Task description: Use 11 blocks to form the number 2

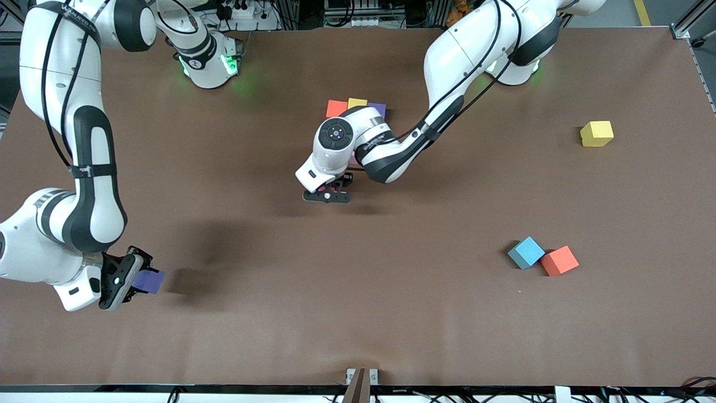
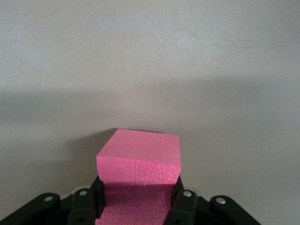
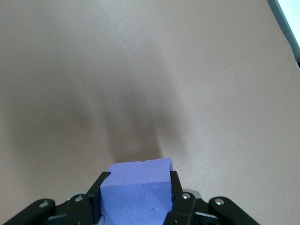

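Lowest in the front view, the right gripper hangs over bare table at the right arm's end, its fingers clamped on a purple block (it fills the gap between them in the right wrist view). Toward the left arm's end lie a light blue block and an orange block, touching, and farther from the camera a yellow block alone. Over the middle of the table the left gripper squeezes a pink block. Just above it in that view sits a row of three blocks, red, yellow, purple, partly hidden by the arm.
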Motion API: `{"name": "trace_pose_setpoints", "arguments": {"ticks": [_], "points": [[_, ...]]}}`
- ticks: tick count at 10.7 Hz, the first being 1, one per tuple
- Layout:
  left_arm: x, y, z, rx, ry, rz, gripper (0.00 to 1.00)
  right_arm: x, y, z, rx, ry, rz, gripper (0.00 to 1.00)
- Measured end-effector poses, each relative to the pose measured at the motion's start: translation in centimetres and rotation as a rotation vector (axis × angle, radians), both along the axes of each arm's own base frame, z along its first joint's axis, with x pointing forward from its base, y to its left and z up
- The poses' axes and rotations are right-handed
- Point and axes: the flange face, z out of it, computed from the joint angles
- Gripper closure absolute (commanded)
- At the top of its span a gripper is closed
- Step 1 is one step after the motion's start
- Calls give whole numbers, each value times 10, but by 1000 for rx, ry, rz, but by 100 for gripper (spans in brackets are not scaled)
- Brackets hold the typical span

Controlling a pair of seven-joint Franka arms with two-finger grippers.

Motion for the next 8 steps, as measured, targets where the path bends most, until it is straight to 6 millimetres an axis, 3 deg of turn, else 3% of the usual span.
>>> {"name": "trace_pose_setpoints", "arguments": {"ticks": [7,8], "points": [[3,5,-4,6,29,24,100,0,0,-2,1,2,-1,92],[4,5,-4,8,29,24,92,0,0,-2,1,3,-1,92]]}}
